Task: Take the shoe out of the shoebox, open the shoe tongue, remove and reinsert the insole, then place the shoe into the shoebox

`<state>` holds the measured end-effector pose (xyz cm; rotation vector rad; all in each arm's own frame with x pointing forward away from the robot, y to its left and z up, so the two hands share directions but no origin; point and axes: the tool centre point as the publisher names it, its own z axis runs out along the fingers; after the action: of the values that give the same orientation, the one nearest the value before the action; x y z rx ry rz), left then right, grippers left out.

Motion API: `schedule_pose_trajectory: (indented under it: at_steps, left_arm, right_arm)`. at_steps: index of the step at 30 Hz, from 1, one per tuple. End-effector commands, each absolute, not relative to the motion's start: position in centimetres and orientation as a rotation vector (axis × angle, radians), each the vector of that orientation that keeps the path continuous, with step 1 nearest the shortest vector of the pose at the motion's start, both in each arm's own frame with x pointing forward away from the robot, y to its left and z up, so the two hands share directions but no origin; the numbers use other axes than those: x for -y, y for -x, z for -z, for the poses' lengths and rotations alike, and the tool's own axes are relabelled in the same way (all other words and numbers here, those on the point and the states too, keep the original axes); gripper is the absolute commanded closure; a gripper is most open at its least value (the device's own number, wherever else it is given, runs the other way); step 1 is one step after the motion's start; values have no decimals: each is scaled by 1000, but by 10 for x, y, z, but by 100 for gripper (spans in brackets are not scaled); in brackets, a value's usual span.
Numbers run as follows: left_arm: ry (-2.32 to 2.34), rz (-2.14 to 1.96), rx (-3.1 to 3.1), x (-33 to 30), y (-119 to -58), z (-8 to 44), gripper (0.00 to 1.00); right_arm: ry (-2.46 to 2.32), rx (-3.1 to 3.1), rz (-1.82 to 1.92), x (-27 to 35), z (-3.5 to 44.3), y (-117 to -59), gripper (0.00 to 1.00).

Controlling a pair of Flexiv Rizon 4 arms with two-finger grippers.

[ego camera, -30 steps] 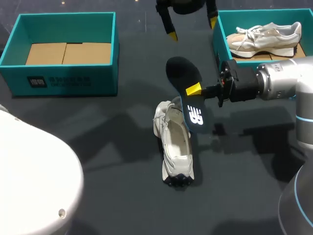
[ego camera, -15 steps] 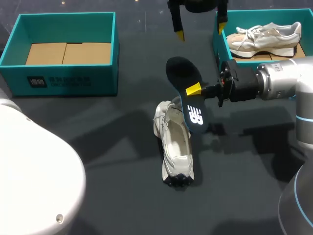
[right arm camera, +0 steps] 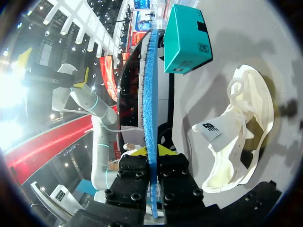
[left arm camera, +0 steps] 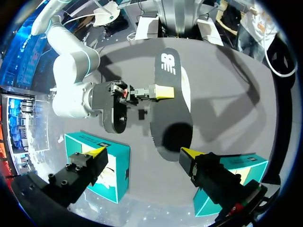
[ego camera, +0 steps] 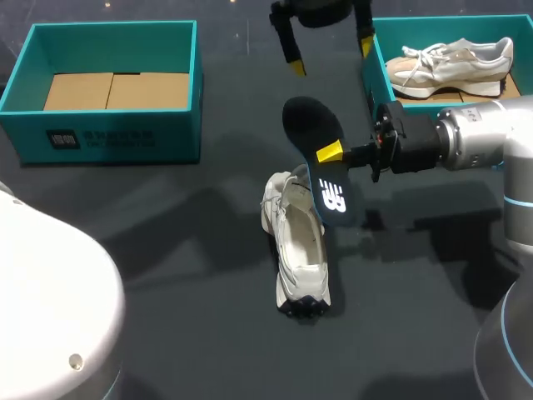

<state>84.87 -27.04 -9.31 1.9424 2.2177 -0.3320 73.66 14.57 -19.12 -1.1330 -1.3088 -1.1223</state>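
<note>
A white shoe [ego camera: 298, 250] lies on the dark table, toe toward the back, its tongue pulled up [right arm camera: 213, 132]. Above it my right gripper [ego camera: 330, 152] is shut on a dark insole [ego camera: 315, 125] with a white logo, holding it tilted over the shoe. In the right wrist view the insole [right arm camera: 149, 85] runs edge-on, blue-sided, out from between my right gripper's [right arm camera: 151, 152] fingers. My left gripper [ego camera: 329, 54] hangs open at the far middle of the table, above the insole [left arm camera: 171, 109], with nothing between its fingers [left arm camera: 142, 156].
A teal shoebox [ego camera: 117, 137] with a bare cardboard floor stands at the back left. A second teal shoebox [ego camera: 375, 71] at the back right holds another white shoe [ego camera: 454, 62], right behind my right arm.
My left gripper swayed a little to the right and back again at the far edge. The right arm, the insole and the shoe have not moved.
</note>
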Motion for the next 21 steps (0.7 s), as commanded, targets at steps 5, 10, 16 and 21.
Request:
schedule_pose_trajectory:
  at_steps: [5,10,16,21]
  left_arm:
    - [-1691,628,-2019,221,-827,106,0]
    - [-1691,628,-2019,221,-827,106,0]
    - [-1691,628,-2019,221,-827,106,0]
    - [-1701,633,-1962,222,-822,111,0]
  right_arm:
    - [1136,1310,1123,-146,191,-735,100]
    - [1136,1310,1123,-146,191,-735,100]
    - [1136,1310,1123,-146,191,-735,100]
    - [1136,1310,1123,-146,191,-735,100]
